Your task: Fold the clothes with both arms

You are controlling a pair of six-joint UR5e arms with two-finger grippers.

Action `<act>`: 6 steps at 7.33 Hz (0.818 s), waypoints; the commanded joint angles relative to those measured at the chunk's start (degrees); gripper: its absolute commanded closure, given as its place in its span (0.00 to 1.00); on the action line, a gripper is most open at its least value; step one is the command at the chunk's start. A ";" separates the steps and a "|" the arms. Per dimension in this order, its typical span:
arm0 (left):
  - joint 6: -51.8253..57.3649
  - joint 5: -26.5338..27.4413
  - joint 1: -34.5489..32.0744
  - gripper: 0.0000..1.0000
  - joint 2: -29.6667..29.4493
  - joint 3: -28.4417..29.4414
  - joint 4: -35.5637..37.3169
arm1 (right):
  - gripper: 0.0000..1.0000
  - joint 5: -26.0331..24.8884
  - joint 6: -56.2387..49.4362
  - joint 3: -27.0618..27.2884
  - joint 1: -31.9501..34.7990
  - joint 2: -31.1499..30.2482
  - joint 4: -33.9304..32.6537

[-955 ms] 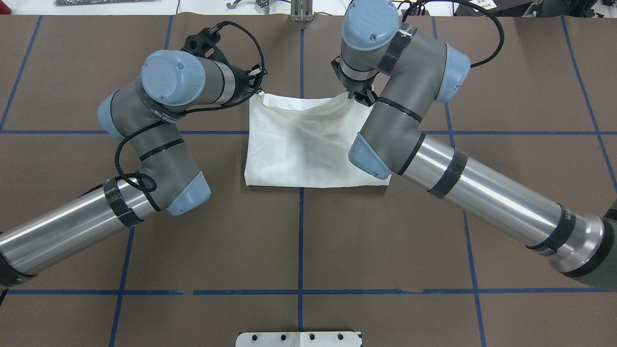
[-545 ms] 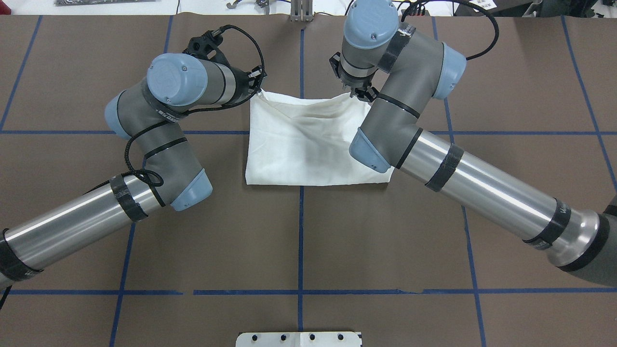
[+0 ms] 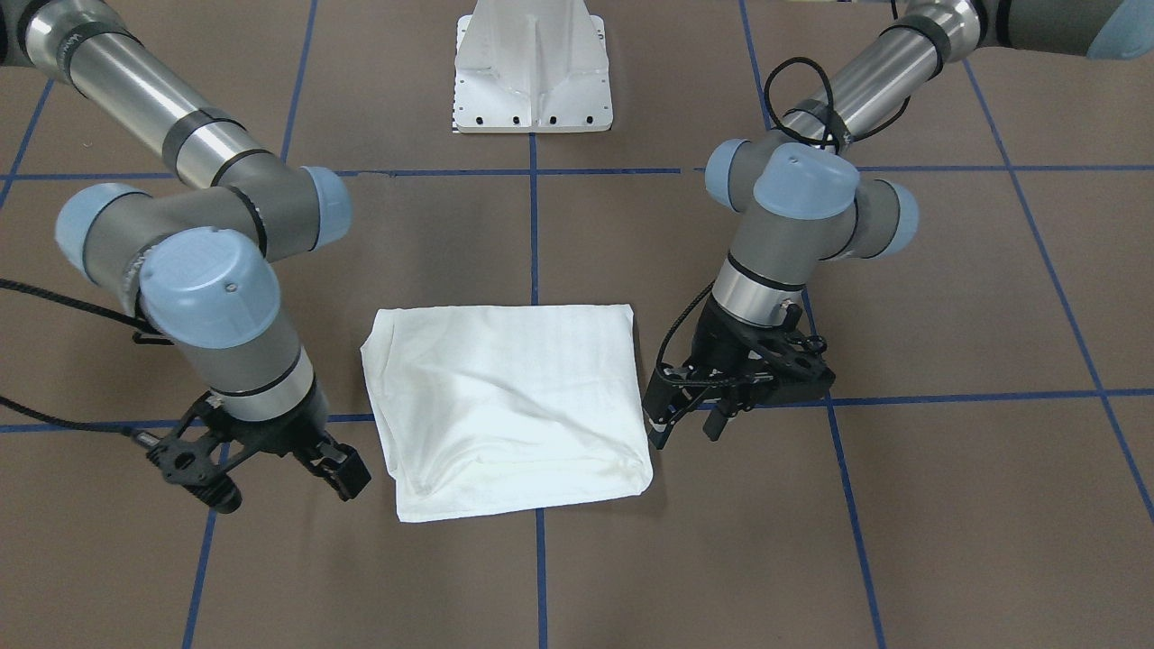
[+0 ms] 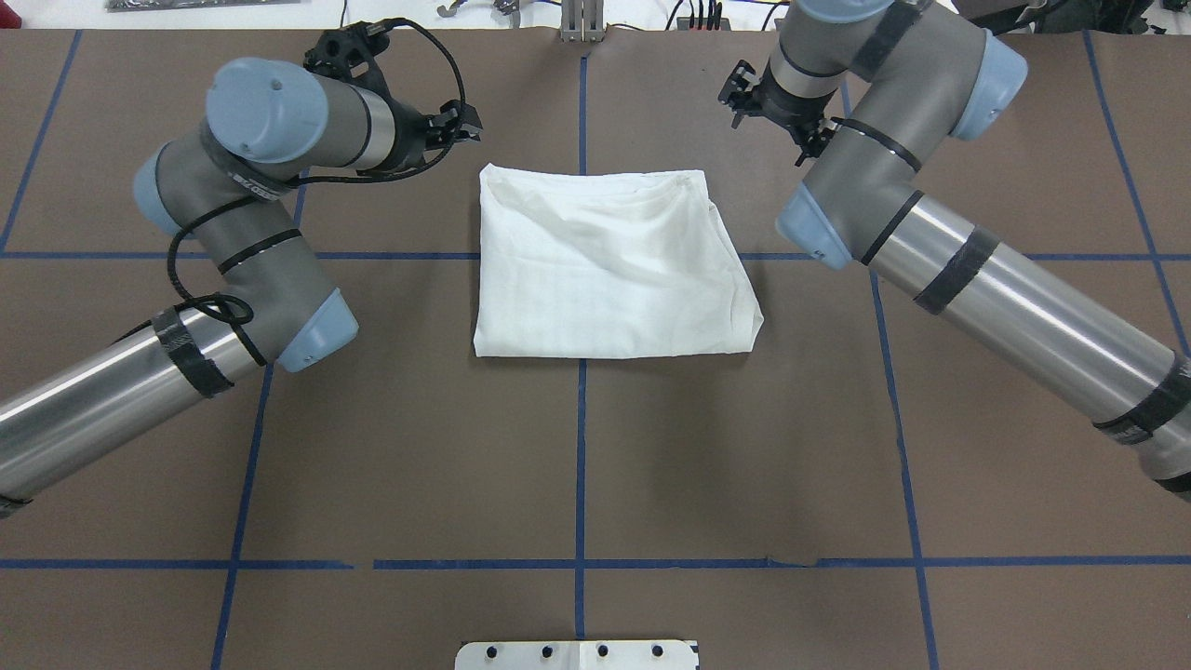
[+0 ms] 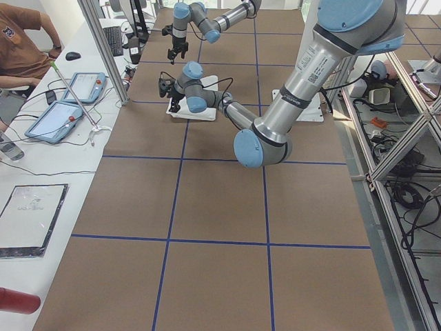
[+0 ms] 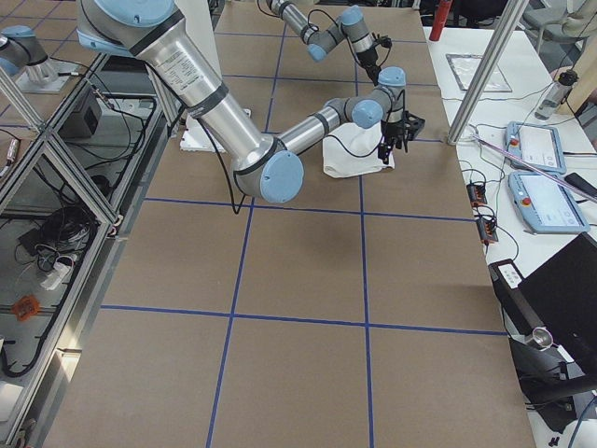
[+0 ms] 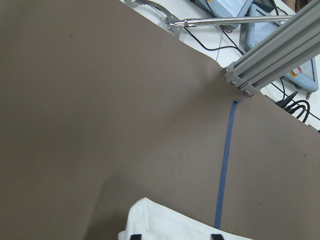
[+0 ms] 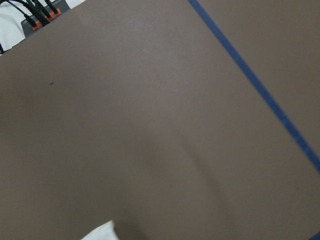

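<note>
Matte brown table [image 4: 419,419], blue grid [image 4: 580,465]; white T-shirt [image 4: 605,270], rumpled folded rectangle.

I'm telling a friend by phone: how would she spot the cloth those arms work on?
Start at the brown table crossed by blue tape lines. Between the left tool and right tool lies a folded white shirt, the only soft, pale thing there.
</note>
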 commanded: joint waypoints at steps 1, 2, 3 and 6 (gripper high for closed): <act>21.05 -4.45 -5.35 0.00 12.66 -9.25 0.09 | 0.00 7.45 -16.68 1.22 8.08 -10.30 5.73; 30.71 -9.07 -10.07 0.00 16.12 -10.24 0.26 | 0.00 10.46 -26.69 1.22 11.94 -14.28 6.98; 39.08 -14.42 -15.43 0.00 19.11 -10.25 0.35 | 0.00 12.66 -35.05 1.13 15.38 -16.75 6.47; 63.88 -21.76 -29.68 0.00 26.42 -9.99 5.68 | 0.00 17.60 -56.94 1.40 26.27 -23.61 4.29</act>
